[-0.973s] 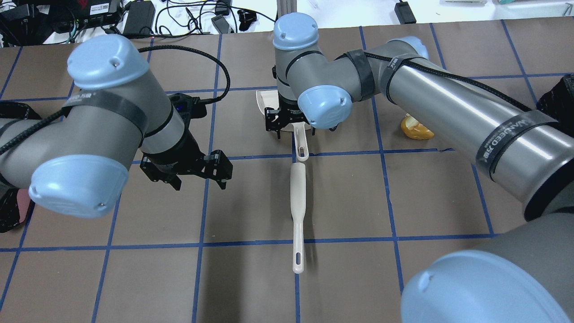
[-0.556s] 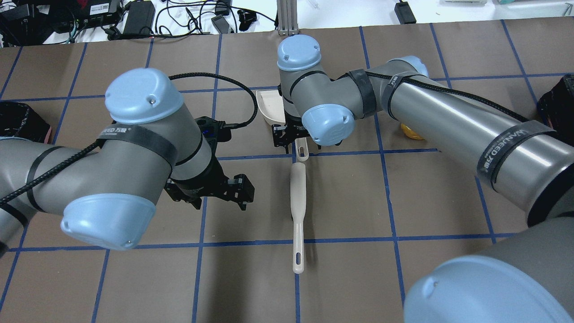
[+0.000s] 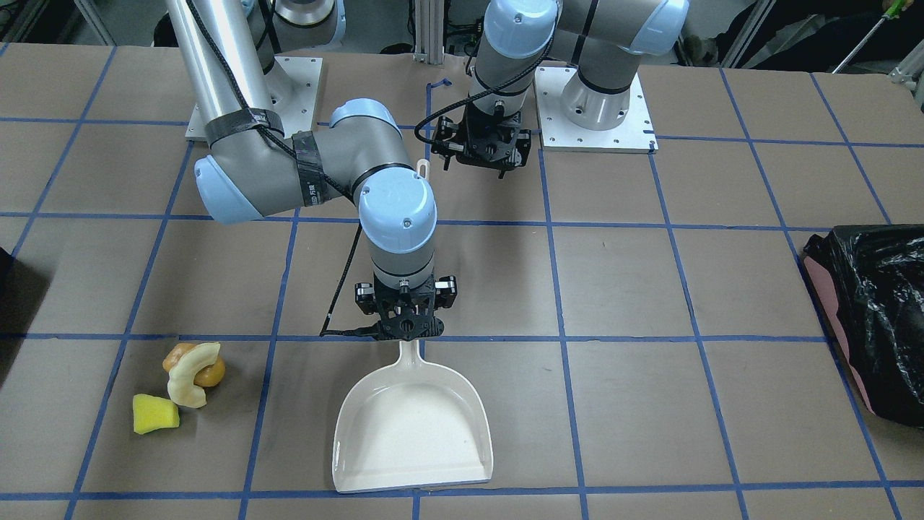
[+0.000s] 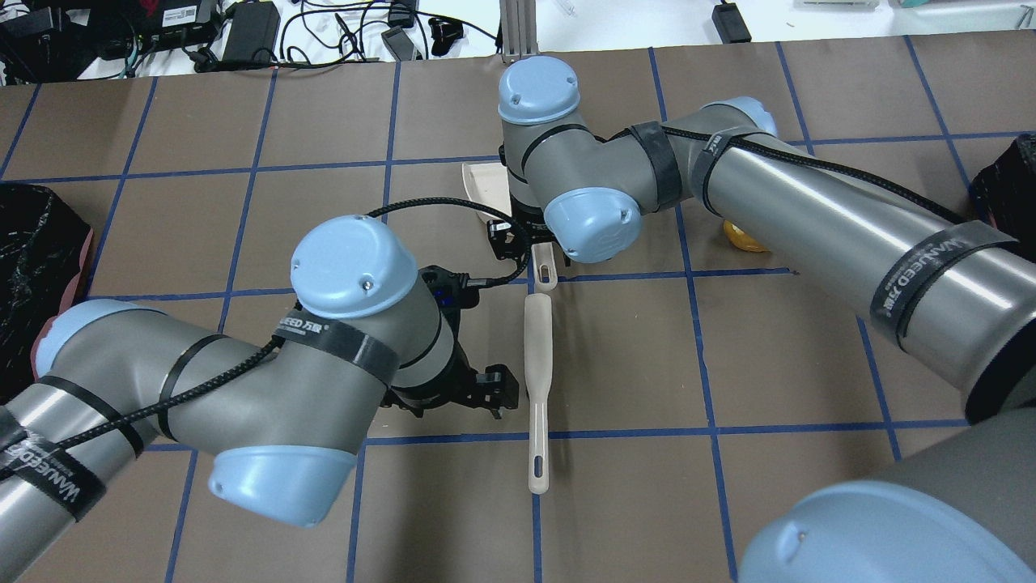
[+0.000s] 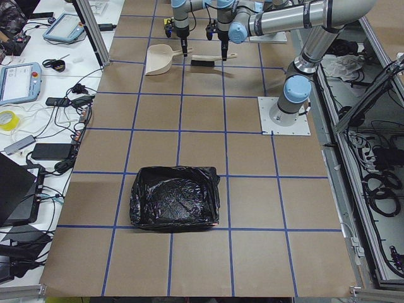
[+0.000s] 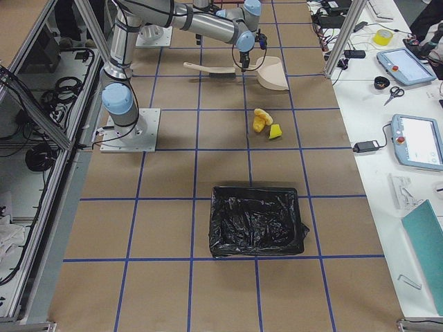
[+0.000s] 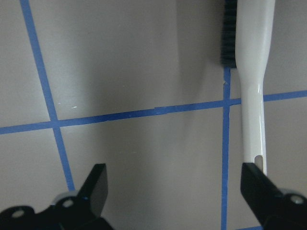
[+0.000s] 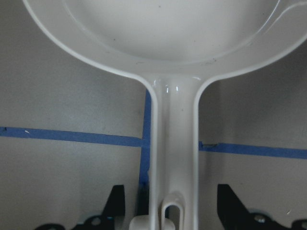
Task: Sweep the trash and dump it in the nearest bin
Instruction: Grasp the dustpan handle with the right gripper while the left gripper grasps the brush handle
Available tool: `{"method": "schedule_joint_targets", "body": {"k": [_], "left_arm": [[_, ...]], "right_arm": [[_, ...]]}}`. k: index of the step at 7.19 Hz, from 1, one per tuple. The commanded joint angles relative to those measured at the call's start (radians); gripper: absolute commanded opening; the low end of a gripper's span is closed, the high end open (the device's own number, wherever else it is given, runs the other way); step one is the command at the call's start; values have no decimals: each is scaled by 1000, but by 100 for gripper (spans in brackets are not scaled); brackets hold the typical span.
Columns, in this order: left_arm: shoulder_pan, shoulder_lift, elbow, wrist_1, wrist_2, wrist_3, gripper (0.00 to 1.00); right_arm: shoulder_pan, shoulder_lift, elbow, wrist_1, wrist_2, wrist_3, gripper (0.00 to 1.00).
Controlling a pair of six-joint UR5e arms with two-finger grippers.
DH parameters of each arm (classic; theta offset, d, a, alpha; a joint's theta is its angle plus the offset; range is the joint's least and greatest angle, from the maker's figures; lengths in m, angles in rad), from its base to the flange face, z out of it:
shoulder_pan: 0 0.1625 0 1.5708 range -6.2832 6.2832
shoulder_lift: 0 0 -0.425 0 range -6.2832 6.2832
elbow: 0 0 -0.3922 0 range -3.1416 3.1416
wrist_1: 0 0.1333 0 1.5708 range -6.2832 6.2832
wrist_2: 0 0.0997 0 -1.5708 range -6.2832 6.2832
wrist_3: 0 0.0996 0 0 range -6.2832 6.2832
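Note:
The trash lies together in the front-facing view: a yellow spongy block, a pale melon-like slice and an orange-brown ball. The white dustpan lies flat on the table. My right gripper is open over its handle, with a finger on each side and a gap on both. The cream brush lies in line with the dustpan handle. My left gripper is open just left of the brush handle. In the left wrist view the handle lies near the right finger.
A bin lined with a black bag stands at the table end on my left, also seen in the overhead view. A second black-lined bin stands at the right end, beyond the trash.
My left arm has swung right and toward the robot, bringing its open gripper beside the brush handle. My right gripper has shifted slightly along the dustpan handle and is closing.

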Motion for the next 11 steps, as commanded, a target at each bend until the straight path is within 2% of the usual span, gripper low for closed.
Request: {"method": "schedule_joint_targets", "body": {"k": [1, 3, 5, 7, 8, 9, 10, 11], "left_arm": [[-51, -47, -15, 72, -10, -68, 98], [-102, -101, -17, 145, -6, -134, 98], [-140, -151, -17, 211, -1, -165, 98], [-181, -193, -18, 226, 0, -196, 93], [-183, -205, -20, 227, -1, -208, 86], [-185, -210, -20, 227, -3, -210, 79], [-185, -208, -21, 226, -6, -210, 62], [-185, -205, -22, 224, -12, -210, 41]], "right_arm": [[0, 5, 9, -8, 4, 4, 60], [0, 5, 8, -10, 4, 1, 60], [-3, 7, 3, -48, 4, 2, 48], [-3, 7, 11, -50, 4, 4, 48], [-2, 7, 11, -50, 4, 4, 46], [-3, 5, 1, -48, 4, 6, 32], [-14, -4, -6, -60, -1, 4, 26], [-18, -18, -8, -77, -9, 6, 26]]}}
